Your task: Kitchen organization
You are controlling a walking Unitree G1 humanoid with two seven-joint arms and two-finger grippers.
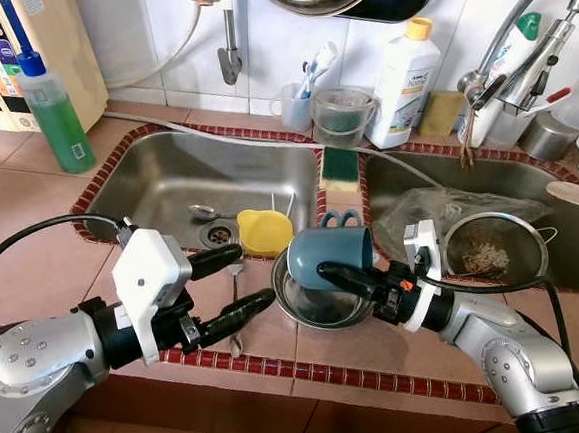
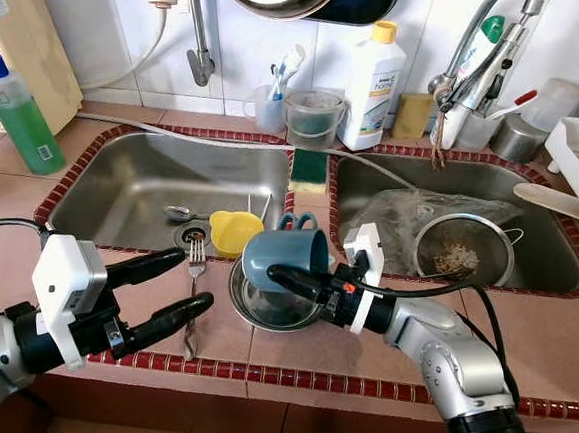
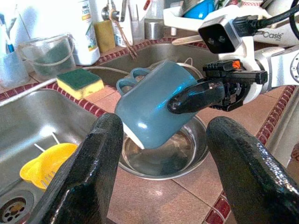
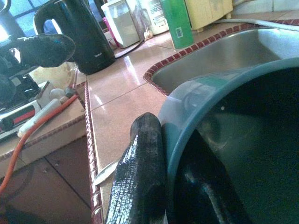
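Gripping the blue mug (image 1: 328, 257) by its rim, tilted just above the steel bowl (image 1: 322, 304), the right gripper (image 1: 346, 275) should lift slowly; left gripper (image 1: 236, 279) gapes beside the bowl.

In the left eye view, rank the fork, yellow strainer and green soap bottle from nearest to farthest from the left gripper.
From the left gripper:
1. Fork, between its fingers on the counter edge.
2. Yellow strainer, just beyond, at the sink's front.
3. Green soap bottle, far back on the counter.

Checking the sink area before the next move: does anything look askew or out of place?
The blue mug hangs tilted on its side in the right gripper, over the steel bowl. A fork lies across the counter edge.
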